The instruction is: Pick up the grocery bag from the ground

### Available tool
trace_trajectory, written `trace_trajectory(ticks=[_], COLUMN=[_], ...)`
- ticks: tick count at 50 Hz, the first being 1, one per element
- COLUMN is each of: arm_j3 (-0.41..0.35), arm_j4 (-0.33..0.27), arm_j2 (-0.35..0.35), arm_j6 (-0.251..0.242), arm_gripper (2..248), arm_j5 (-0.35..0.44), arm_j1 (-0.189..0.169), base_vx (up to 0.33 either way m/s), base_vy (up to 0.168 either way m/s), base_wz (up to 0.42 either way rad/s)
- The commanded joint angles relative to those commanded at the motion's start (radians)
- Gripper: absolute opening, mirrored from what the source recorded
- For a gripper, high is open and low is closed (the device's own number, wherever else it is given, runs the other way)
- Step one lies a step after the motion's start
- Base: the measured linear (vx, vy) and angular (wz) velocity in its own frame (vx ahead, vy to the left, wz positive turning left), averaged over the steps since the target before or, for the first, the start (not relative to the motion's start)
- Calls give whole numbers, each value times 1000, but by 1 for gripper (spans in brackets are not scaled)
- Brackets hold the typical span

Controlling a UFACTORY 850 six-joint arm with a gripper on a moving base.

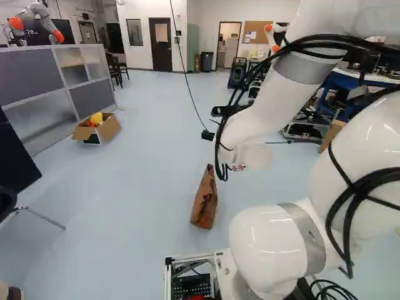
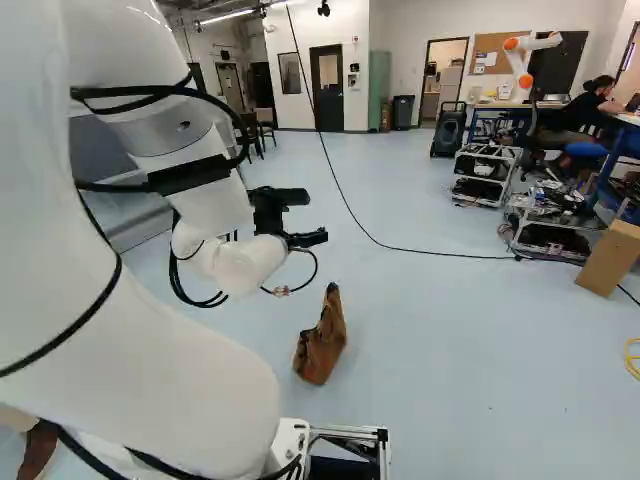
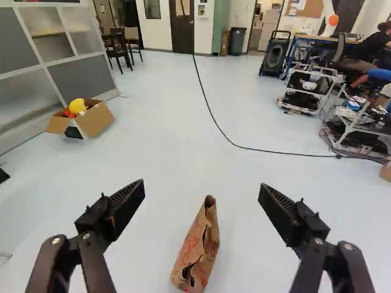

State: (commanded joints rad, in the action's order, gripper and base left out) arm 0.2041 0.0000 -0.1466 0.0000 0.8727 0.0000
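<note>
red-printed brown grocery bag (image 3: 199, 247), pale blue floor (image 1: 137, 181)

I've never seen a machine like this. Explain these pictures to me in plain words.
The machine is one white robot arm on a moving base. Two pictures come from cameras on that base, behind the arm, one to its left and one to its right; both show the same scene. The third comes from the arm's wrist, looking along its end effector, the black grasping part with two fingers. They stand wide apart and hold nothing. In the wrist view, a brown paper bag shows between them, resting on the floor. Also on the floor are a long dark cable and an open cardboard box with something yellow inside, beside a low partition.
</note>
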Motion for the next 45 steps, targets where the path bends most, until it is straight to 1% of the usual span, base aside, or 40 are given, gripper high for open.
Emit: trace_trajectory(ticks=[10, 19, 27, 45], arm_j3=[30, 70, 109, 213], arm_j4=[0, 0, 0, 0], arm_j2=[33, 74, 114, 214], arm_j6=[0, 0, 0, 0], arm_gripper=[247, 247, 247, 247], arm_j5=[-3, -54, -133, -358], arm_j1=[0, 0, 0, 0], base_vx=[0, 0, 0, 0], base_vy=[0, 0, 0, 0], base_wz=[0, 0, 0, 0])
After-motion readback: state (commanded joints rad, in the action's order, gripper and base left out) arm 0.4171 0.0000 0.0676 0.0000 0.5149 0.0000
